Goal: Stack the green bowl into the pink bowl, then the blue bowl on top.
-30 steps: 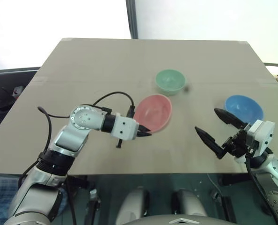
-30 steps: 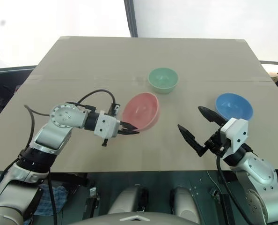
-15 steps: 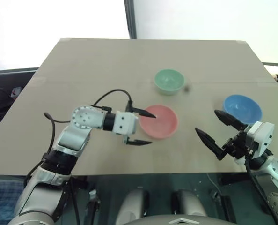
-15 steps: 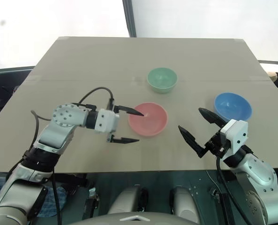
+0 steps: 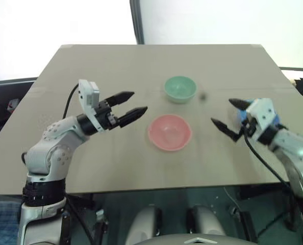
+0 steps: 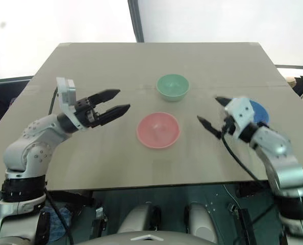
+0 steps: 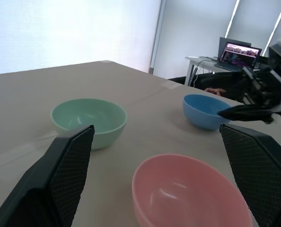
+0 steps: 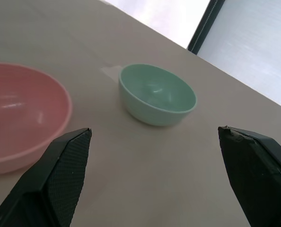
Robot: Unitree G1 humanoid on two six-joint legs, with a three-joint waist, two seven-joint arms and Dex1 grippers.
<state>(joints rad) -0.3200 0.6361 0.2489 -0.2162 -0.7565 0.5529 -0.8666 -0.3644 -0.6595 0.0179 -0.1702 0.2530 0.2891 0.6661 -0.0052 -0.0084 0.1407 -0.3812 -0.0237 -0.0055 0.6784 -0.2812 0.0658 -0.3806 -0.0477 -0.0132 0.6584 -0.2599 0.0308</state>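
The pink bowl (image 5: 169, 132) sits upright and empty in the middle of the tan table (image 5: 110, 66). Just behind it stands the green bowl (image 5: 180, 88), also empty. At the right lies the blue bowl (image 6: 259, 112), partly hidden behind my right gripper (image 5: 223, 112), which hangs open just on the near left side of it. My left gripper (image 5: 136, 102) is open, raised above the table left of the pink bowl and pointing at it, holding nothing. The left wrist view has all three bowls: green bowl (image 7: 88, 118), pink bowl (image 7: 188, 194), blue bowl (image 7: 204, 109).
The table's front edge (image 5: 156, 188) runs close below the pink bowl. A small dark spot (image 5: 202, 95) on my left eye's lens shows right of the green bowl. A desk with a laptop (image 7: 239, 49) stands beyond the table's right side.
My left gripper opened, let go of the tilted pink bowl, and drew back left and up; the bowl now rests flat. My right gripper moved forward, in front of the blue bowl.
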